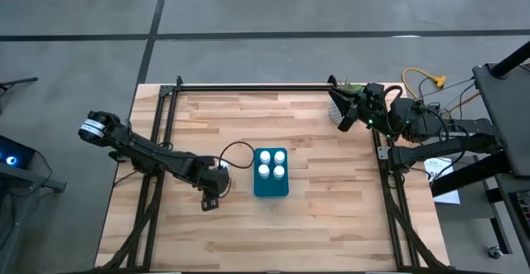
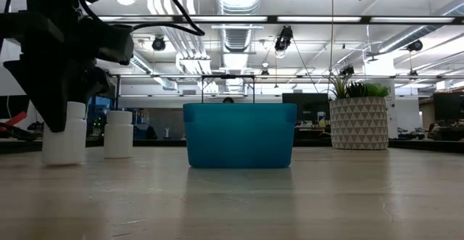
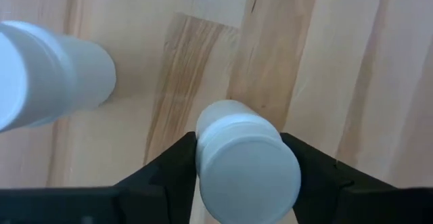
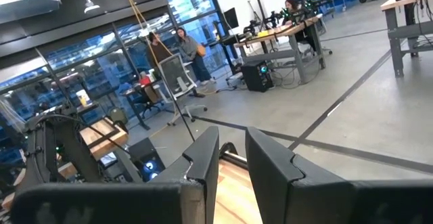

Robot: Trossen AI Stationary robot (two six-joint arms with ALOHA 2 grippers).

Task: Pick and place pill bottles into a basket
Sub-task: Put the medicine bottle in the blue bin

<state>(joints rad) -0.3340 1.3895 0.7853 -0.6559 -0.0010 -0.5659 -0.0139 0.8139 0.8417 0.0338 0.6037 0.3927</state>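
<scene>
left tool (image 3: 247, 183) sits at 9 o'clock of the basket (image 1: 271, 183), fingers closed around a pill bottle (image 3: 247, 163) standing on the desk (image 1: 331, 216); another bottle (image 3: 47, 72) is just beside. lift straight, avoid the neighbour. smooth white cylinders, glossy teal basket, wood grain. right tool (image 4: 230, 163) parked at 2 o'clock, narrowly open, empty.

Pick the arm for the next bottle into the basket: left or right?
Left. The left gripper has its fingers on either side of a bottle on the table, just left of the basket. The right gripper is parked at the far right edge by the plant pot, holding nothing.
</scene>
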